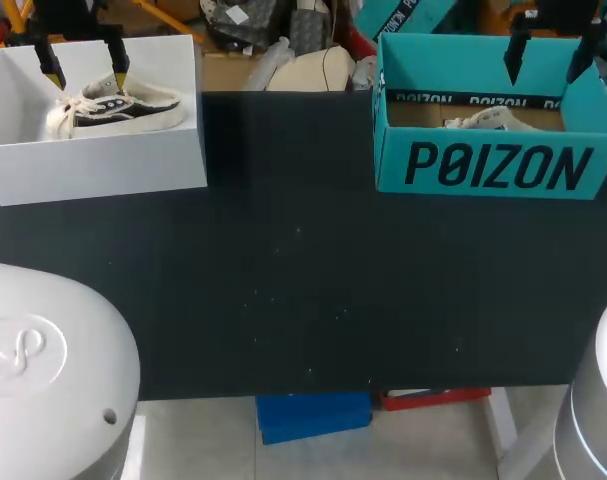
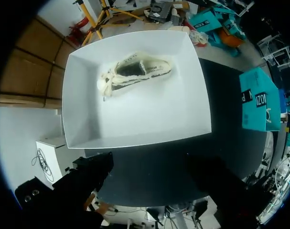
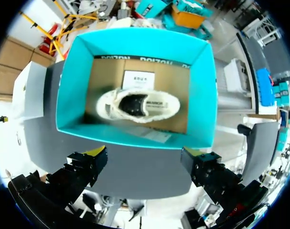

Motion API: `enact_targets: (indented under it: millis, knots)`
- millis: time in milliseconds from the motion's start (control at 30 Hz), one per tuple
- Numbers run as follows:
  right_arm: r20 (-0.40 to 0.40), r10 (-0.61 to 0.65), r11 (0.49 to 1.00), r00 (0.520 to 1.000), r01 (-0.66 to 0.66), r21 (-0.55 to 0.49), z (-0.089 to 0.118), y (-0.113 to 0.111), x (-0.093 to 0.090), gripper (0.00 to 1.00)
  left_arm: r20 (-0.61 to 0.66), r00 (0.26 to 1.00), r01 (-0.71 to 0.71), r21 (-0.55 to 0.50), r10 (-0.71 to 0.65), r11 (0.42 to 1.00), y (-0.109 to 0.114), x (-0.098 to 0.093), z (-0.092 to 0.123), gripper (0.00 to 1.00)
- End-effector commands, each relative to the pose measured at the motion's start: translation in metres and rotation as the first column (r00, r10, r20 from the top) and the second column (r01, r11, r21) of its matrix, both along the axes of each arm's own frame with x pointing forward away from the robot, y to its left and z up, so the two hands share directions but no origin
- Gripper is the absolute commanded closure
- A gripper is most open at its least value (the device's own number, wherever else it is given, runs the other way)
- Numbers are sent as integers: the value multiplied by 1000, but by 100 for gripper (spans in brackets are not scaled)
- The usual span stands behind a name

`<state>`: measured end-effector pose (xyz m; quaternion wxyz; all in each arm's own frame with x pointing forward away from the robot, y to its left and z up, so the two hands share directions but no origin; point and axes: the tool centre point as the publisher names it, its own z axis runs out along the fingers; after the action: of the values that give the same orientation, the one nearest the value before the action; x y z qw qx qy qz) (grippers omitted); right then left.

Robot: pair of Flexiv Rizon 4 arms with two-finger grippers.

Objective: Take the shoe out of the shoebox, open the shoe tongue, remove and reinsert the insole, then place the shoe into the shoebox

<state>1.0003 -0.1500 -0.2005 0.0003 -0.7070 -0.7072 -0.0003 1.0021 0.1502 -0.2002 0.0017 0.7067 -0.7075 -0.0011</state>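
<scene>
The black table [image 1: 303, 280] carries two boxes along its far edge. The white shoebox [image 1: 93, 170] sits at the far left corner and the teal shoebox [image 1: 493, 165] at the far right corner, well apart.

In the white shoebox a pale shoe [image 1: 123, 108] lies on its sole. Its long axis runs parallel to the table's far edge, and its laced end is toward the table's left edge. In the teal shoebox a second shoe [image 3: 137, 106] lies the same way, with its laces toward the white shoebox.

The left gripper [image 1: 83, 68] hangs above the white shoebox, pointing straight down over the pale shoe. Its fingers are spread wide and hold nothing. The right gripper [image 1: 548, 66] hangs likewise above the teal shoebox, with its fingers wide apart and touching nothing.
</scene>
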Motion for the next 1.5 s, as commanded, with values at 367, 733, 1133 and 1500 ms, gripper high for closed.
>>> enact_targets:
  millis: [367,733,1133,1500]
  knots:
    - [0,0,1000,1000,0,0,0,0,0,0,165,383,909,107,-909,403,0,-23,16,0]
    - [0,0,1000,1000,0,0,0,0,0,0,165,383,909,107,-909,403,0,-23,16,0]
    - [0,0,1000,1000,0,0,0,0,0,0,153,362,918,113,-920,380,2,-18,14,0]
    - [0,0,1000,1000,0,0,0,0,0,0,116,306,937,140,-945,320,17,39,-16,51]
